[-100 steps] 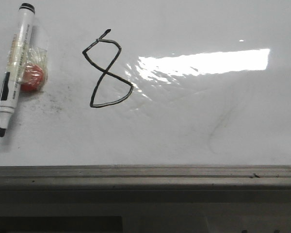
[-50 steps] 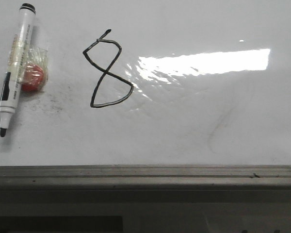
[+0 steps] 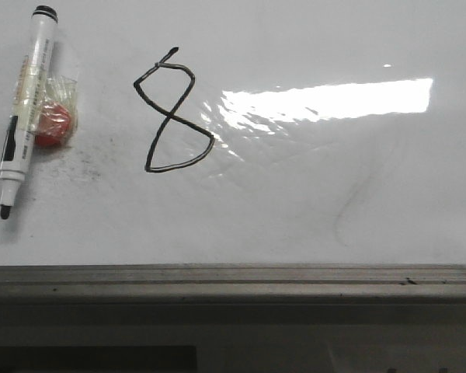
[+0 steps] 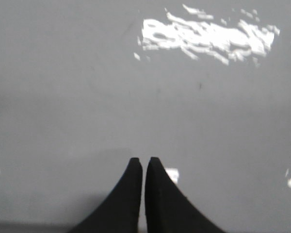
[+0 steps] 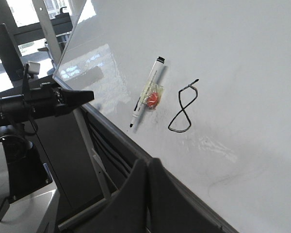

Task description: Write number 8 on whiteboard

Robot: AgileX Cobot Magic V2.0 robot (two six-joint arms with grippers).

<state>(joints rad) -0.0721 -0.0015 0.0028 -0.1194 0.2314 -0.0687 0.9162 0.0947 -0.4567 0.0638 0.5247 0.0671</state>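
A black hand-drawn number 8 [image 3: 173,115] with angular loops and a small tail on top stands on the glossy whiteboard [image 3: 311,194]; it also shows in the right wrist view [image 5: 182,108]. A white marker [image 3: 23,109] with a black tip lies on the board left of the figure, also seen in the right wrist view [image 5: 147,91]. My left gripper [image 4: 143,161] is shut and empty over bare board. My right gripper [image 5: 148,162] is shut and empty, off the board's front edge. Neither gripper shows in the front view.
A red round thing in clear wrap [image 3: 53,123] lies beside the marker. A grey metal frame strip [image 3: 233,278] edges the board at the front. The other arm [image 5: 43,102] and the board's stand legs [image 5: 94,160] show past the board's left edge.
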